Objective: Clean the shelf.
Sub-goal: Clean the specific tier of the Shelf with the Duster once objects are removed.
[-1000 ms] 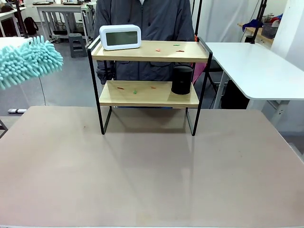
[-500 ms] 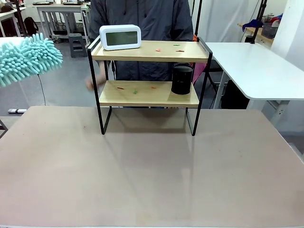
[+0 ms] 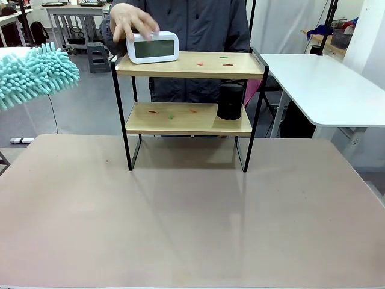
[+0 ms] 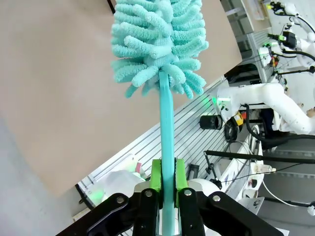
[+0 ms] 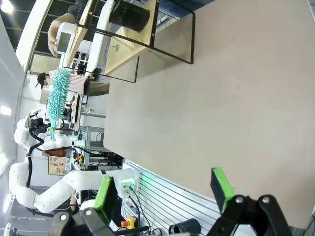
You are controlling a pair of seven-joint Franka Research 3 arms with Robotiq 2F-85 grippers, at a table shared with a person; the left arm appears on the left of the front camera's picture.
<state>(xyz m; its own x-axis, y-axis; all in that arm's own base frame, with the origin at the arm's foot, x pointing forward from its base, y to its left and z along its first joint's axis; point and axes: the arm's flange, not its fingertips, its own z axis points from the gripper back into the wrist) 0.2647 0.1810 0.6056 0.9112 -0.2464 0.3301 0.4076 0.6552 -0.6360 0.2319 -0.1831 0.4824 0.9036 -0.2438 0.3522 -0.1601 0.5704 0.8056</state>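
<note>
the left pincer is pinched tight on the handle of a fluffy teal duster, held up left of the table. the right pincer hangs over the tabletop, pads spread wide and bare. the shelf stands at the table's far edge, with coloured scraps on both boards and a black cylinder on the lower one. a person's hand is on the white clock up top.

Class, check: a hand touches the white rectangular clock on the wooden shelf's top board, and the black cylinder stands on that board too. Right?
Not quite. The front view shows the black cylinder on the lower board of the black-framed wooden shelf; the hand on the white rectangular clock is correct.
</note>
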